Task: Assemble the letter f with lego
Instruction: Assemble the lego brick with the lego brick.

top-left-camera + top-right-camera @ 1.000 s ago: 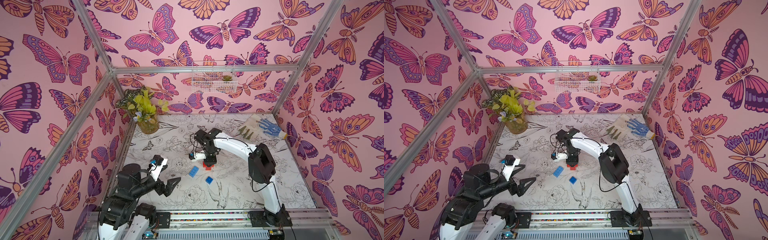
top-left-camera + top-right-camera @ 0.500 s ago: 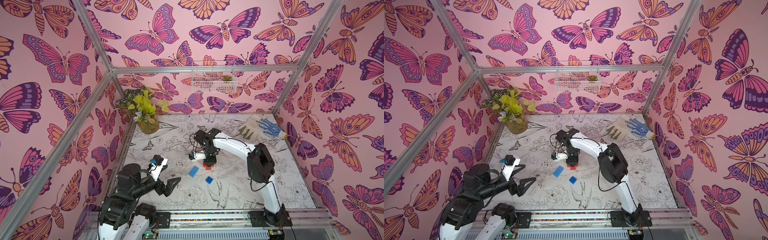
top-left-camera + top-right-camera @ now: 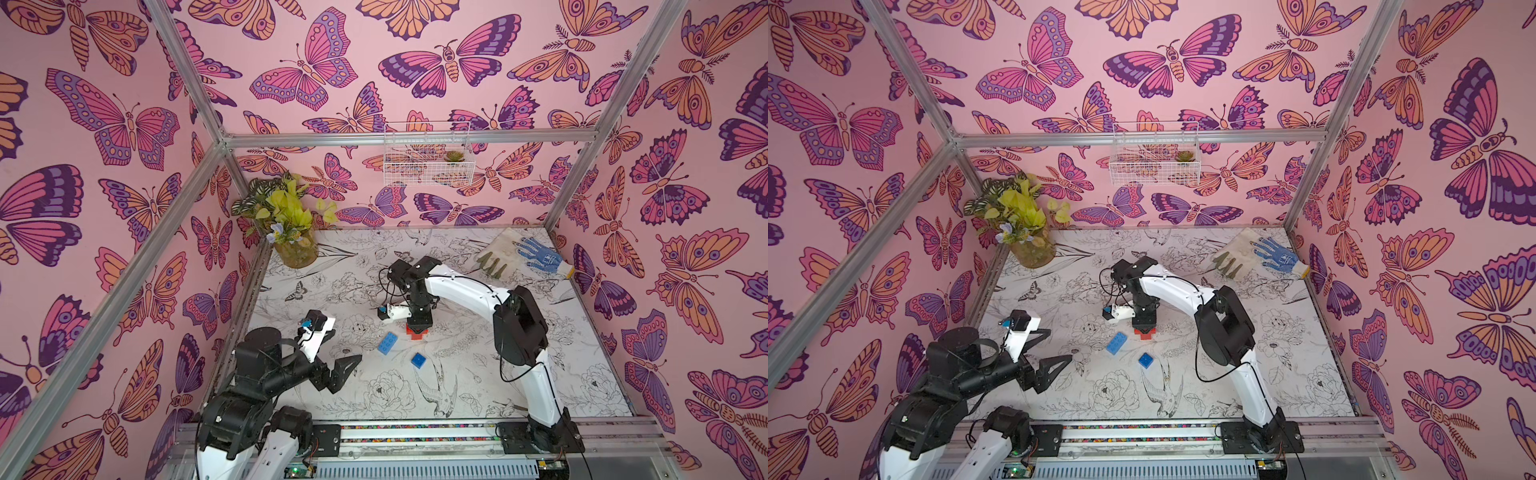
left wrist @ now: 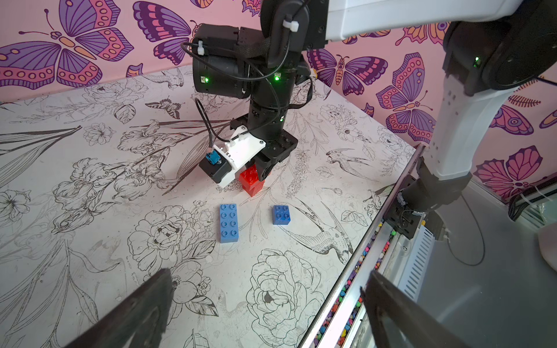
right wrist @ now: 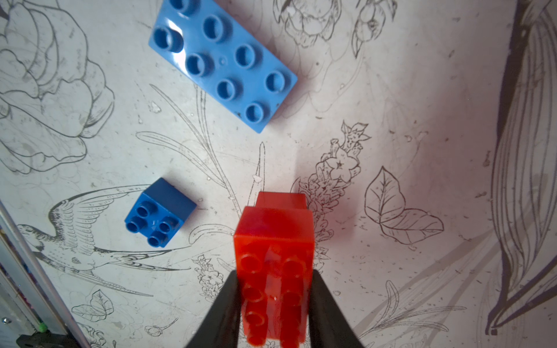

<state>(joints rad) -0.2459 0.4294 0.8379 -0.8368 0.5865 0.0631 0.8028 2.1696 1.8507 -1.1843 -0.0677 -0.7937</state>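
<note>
My right gripper point(image 5: 274, 301) is shut on the longer red brick point(image 5: 272, 265), which it holds level with the studs facing up. Under it a second red brick point(image 5: 283, 200) lies on the table; whether the two are joined I cannot tell. In both top views the red pair point(image 3: 417, 332) point(image 3: 1144, 332) sits mid-table under the right gripper point(image 3: 419, 323). The longer blue brick point(image 3: 387, 343) point(image 4: 229, 223) and the short blue brick point(image 3: 418, 360) point(image 4: 281, 214) lie loose, studs up, just in front. My left gripper point(image 3: 347, 343) point(image 4: 268, 280) hovers open and empty at the front left.
A potted plant point(image 3: 291, 232) stands in the back left corner. Gloves point(image 3: 523, 255) lie at the back right. A wire basket point(image 3: 426, 153) hangs on the rear wall. A metal rail point(image 3: 415, 428) with coloured beads runs along the table's front edge.
</note>
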